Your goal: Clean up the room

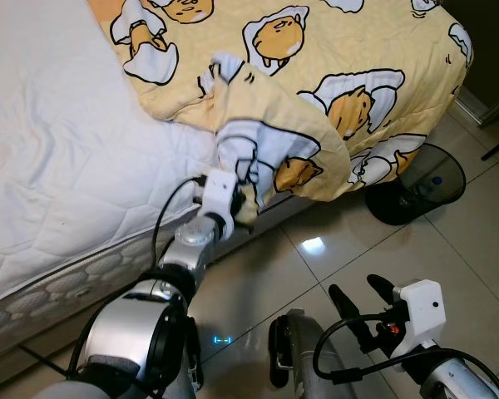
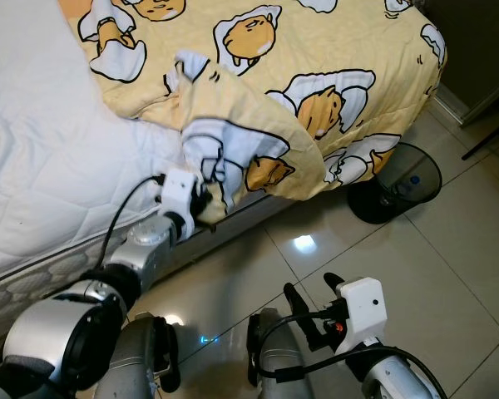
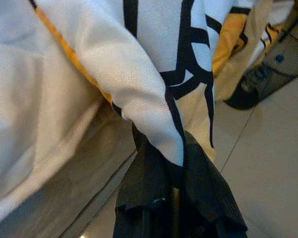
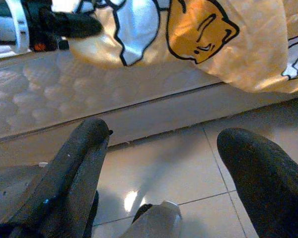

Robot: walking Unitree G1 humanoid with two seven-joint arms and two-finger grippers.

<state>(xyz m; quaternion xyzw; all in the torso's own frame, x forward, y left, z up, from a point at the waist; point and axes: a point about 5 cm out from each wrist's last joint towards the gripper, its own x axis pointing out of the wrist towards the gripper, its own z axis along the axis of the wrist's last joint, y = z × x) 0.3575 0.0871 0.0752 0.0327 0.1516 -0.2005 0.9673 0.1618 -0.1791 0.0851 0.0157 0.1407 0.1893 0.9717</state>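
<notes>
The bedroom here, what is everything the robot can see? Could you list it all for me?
Blanket: one, yellow with white-and-orange cartoon egg figures outlined in black, spread over the bed with a corner hanging over the edge.
Mattress: one, white and quilted, bare beside the blanket.
Trash bin: one, black, standing on the floor by the bed's corner, partly under the hanging blanket.
Floor: pale glossy tiles reflecting a ceiling light.
Left gripper: one, black fingers on a silver arm, shut on the blanket's hanging corner at the bed's edge.
Right gripper: one, black fingers held apart, empty, low over the floor.
</notes>
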